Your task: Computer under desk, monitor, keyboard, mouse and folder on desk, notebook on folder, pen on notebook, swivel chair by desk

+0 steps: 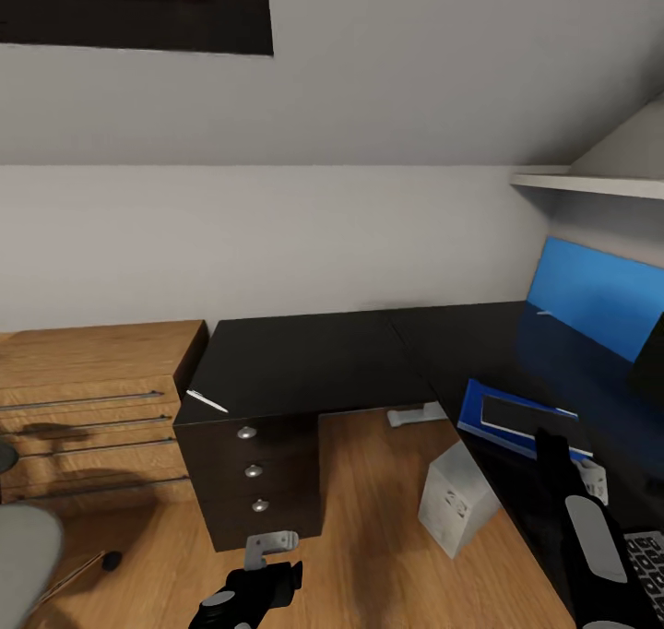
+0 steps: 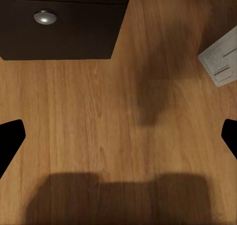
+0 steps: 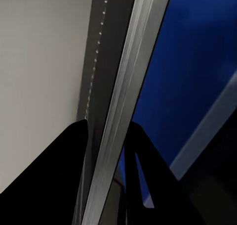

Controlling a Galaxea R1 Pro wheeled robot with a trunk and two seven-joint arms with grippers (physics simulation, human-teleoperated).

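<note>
Notebook onto folder

My right end effector (image 3: 116, 151) grips the notebook (image 1: 527, 414) over the folder (image 1: 480, 414) on the bench (image 1: 304, 361); left end effector (image 2: 118, 136) wide; pen pending.

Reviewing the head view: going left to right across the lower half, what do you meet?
Swivel chair seat → wooden dresser → desk drawers → computer → folder → keyboard corner.

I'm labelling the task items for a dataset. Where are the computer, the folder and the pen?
computer (image 1: 454, 502): head view, its light grey side face.
folder (image 1: 472, 409): head view, bare blue strip at its left edge.
pen (image 1: 207, 401): head view, middle of the thin white shaft on the desk corner.
</note>
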